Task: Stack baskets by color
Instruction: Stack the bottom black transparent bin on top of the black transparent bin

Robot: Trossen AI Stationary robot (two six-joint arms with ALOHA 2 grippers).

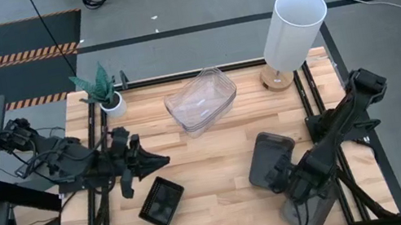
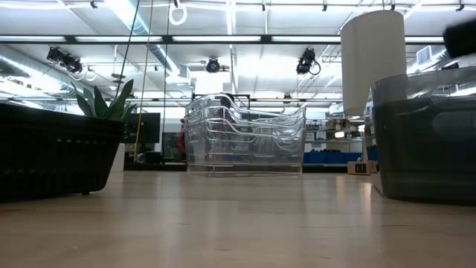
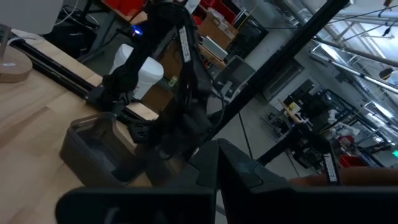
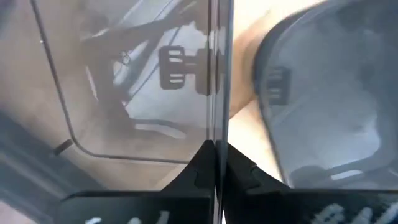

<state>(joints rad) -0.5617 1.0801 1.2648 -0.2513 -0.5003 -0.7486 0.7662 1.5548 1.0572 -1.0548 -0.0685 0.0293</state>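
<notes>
Clear baskets (image 1: 201, 100) stand nested at the table's far middle. A black perforated basket (image 1: 162, 202) lies near the front left. A smoky grey basket (image 1: 270, 156) rests on the table at the right, and a second grey basket (image 1: 311, 213) sits at the front right edge under my right gripper (image 1: 295, 187), which points down and is shut on it. My left gripper (image 1: 164, 161) hovers level and shut above the table's left middle, with nothing in it. In the low view the black basket (image 2: 52, 149), the clear stack (image 2: 245, 134) and a grey basket (image 2: 424, 141) stand on their bottoms. My right gripper pinches a thin side wall (image 4: 217, 93) of the grey basket between its two fingers, which come from above and point down. The wall runs edge-on between the fingertips (image 4: 199, 168). Whether the basket is clear of the table cannot be told.
A tall white cylinder (image 1: 293, 30) on a wooden base stands at the far right corner. A small potted plant (image 1: 104, 92) stands at the far left corner. Bare wood shows in the table's middle between the baskets.
</notes>
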